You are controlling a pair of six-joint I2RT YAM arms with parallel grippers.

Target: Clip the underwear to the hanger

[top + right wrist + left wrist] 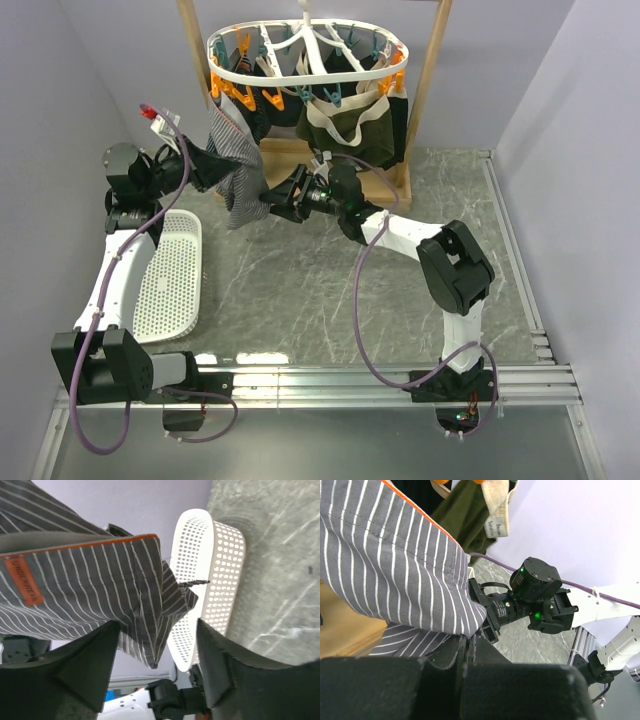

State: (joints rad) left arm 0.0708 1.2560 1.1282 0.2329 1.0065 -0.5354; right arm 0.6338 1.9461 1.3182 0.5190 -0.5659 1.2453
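Your left end effector [218, 160] is clenching a fold of the light grey, finely striped underwear [236, 172], holding it off the grey marbled tabletop [330, 290] at about 10 o'clock in the top view; the garment is hanging just below the white plastic oval ring hanger [306, 72], which is sitting at 12 o'clock with its orange and teal clips [272, 100] dangling. Your right end effector [272, 203] is standing released, its jaws spread on either side of the lower striped corner without pinching it; the orange-red tag [23, 580] on the waistband is lying off at 9 o'clock in the right wrist view, well away from the gap.

The risks, as I am judging them: if you are closing the right jaws here, you are catching only a loose leg corner, so the waistband is not being presented flat to a clip; the cloth is bunching, and a clip may be biting one thin layer and letting go. The dark olive pair [352, 118] is already hanging close at 1 o'clock, so a reaching arm may be nudging it and setting the ring swinging. The white perforated plastic basket [170, 272] is waiting at 8 o'clock should the grip be slipping.
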